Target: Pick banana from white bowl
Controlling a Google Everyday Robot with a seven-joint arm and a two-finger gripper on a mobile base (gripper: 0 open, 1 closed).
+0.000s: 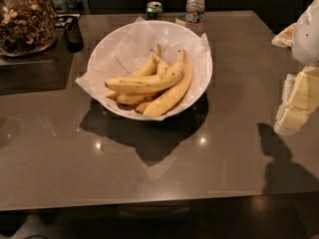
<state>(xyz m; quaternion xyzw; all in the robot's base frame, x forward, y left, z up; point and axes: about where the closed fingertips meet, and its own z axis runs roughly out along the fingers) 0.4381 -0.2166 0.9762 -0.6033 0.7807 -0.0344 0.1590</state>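
The white bowl (119, 46) stands at the middle back of the brown table, lined with crinkled white paper that juts over its rim. Several bananas lie in it. The freckled banana (144, 83) lies on top, running from the bowl's left side up to the right, with its stem near the right rim. A smoother long banana (173, 95) lies beside it to the right, and shorter ones lie underneath. My gripper (297, 102) is at the right edge of the view, above the table and well to the right of the bowl, touching nothing.
A glass jar of nuts (25, 21) stands at the back left, with a dark object (75, 35) beside it. A green can (154, 9) and a water bottle (195, 5) stand behind the bowl. The table's front edge (149, 199) runs across the bottom.
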